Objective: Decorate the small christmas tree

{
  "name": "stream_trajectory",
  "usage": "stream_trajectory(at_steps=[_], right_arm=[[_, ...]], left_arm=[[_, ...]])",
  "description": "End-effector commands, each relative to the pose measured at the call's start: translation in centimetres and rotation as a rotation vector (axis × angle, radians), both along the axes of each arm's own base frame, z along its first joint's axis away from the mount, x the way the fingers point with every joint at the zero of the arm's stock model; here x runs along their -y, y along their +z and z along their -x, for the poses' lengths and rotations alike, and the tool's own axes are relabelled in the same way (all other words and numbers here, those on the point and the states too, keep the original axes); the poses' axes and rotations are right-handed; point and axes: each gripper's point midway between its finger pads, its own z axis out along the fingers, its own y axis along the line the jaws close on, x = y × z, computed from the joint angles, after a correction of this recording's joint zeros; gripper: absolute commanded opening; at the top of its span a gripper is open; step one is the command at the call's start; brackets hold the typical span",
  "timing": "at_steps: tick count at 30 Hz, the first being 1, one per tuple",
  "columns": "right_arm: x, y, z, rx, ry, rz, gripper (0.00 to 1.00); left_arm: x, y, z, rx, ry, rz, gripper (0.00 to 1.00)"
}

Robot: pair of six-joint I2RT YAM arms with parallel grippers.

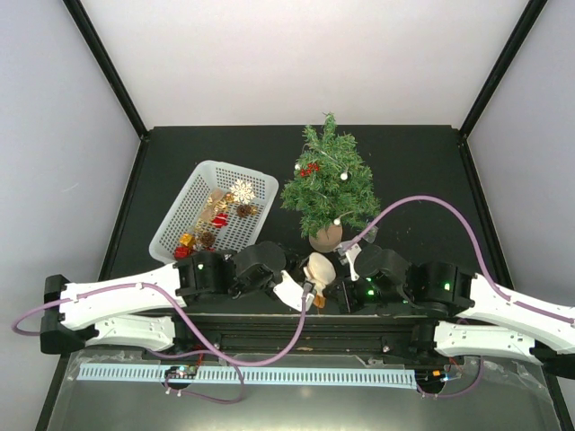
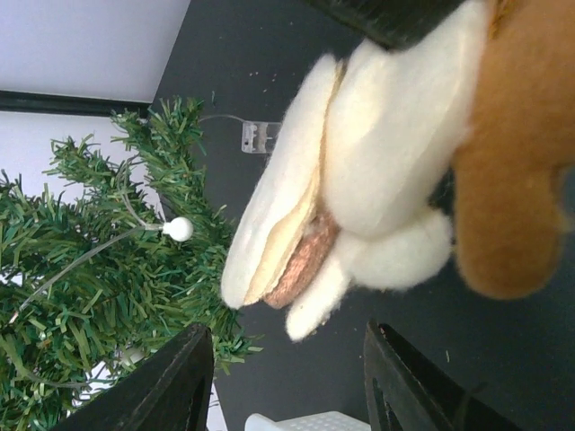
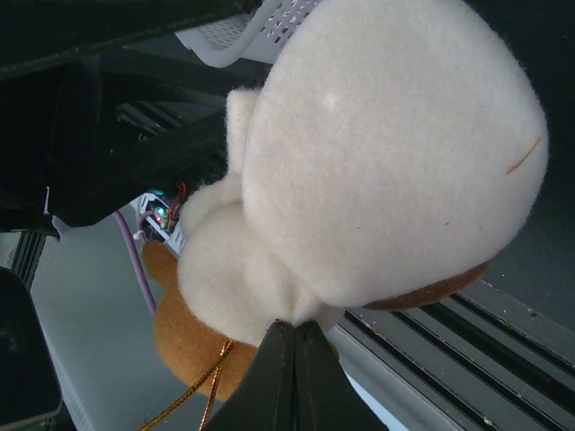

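The black tabletop (image 1: 413,171) carries the small christmas tree (image 1: 328,184) upright at upper centre, with the white basket (image 1: 180,220) to its left. Below the tree's base, a cream-and-brown plush ornament (image 1: 321,268) sits between my arms. My right pincer (image 3: 292,339) is clenched on its edge. My left pincer (image 2: 287,346) is released, fingers apart beneath it. My left wrist view shows a white bulb (image 2: 178,229) on the branches. The plush fills my right wrist view, its shape hard to read.

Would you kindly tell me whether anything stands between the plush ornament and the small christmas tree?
Nothing visible does. The plush ornament, pinched in the right claw, is just in front of the small christmas tree; only dark table shows between them.
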Motion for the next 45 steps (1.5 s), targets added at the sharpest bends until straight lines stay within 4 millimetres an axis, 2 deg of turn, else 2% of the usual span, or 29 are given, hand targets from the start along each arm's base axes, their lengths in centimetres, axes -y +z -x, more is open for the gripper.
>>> stream_trajectory(at_steps=[1, 5, 7, 11, 18, 21, 24, 28, 29, 34, 40, 43, 45], right_arm=[[-0.6, 0.8, 0.2, -0.004, 0.001, -0.052, 0.01], [-0.8, 1.2, 0.3, -0.011, 0.013, -0.069, 0.01], [-0.8, 1.2, 0.5, -0.013, 0.017, -0.073, 0.01], [-1.0, 1.5, 0.6, -0.016, 0.026, -0.090, 0.01], [-1.2, 1.3, 0.7, -0.017, 0.037, -0.090, 0.01], [-1.0, 1.6, 0.6, -0.006, 0.028, -0.103, 0.02], [-0.6, 2.2, 0.4, 0.009, 0.014, -0.117, 0.09], [0.4, 3.1, -0.3, 0.048, -0.027, -0.120, 0.11], [0.7, 3.5, -0.5, 0.060, -0.038, -0.126, 0.13], [2.7, 5.3, -1.5, 0.128, -0.104, -0.126, 0.38], [6.9, 8.4, -2.6, 0.216, -0.217, -0.141, 0.43], [8.5, 8.6, -2.8, 0.238, -0.251, -0.138, 0.43], [8.6, 8.2, -2.8, 0.239, -0.244, -0.125, 0.43]], left_arm=[[0.3, 0.4, 0.7, -0.013, -0.017, 0.000, 0.48], [0.3, -0.8, 1.5, -0.050, -0.046, -0.029, 0.47], [0.4, -0.9, 1.7, -0.066, -0.049, -0.025, 0.44], [0.8, -0.3, 2.1, -0.103, -0.052, 0.009, 0.24], [1.1, 1.2, 2.3, -0.213, -0.038, 0.093, 0.02], [0.5, 2.1, 2.1, -0.287, -0.014, 0.142, 0.02], [-0.1, 3.1, 2.2, -0.360, -0.012, 0.182, 0.02], [-0.8, 3.6, 1.9, -0.411, 0.005, 0.211, 0.02], [-0.9, 3.5, 1.7, -0.419, 0.011, 0.215, 0.02], [-1.2, 3.6, 1.7, -0.482, 0.019, 0.232, 0.02], [-2.0, 5.2, -0.1, -0.564, 0.055, 0.275, 0.02], [-2.3, 6.6, -1.5, -0.616, 0.074, 0.298, 0.02], [-2.4, 8.0, -2.3, -0.634, 0.078, 0.309, 0.02]])
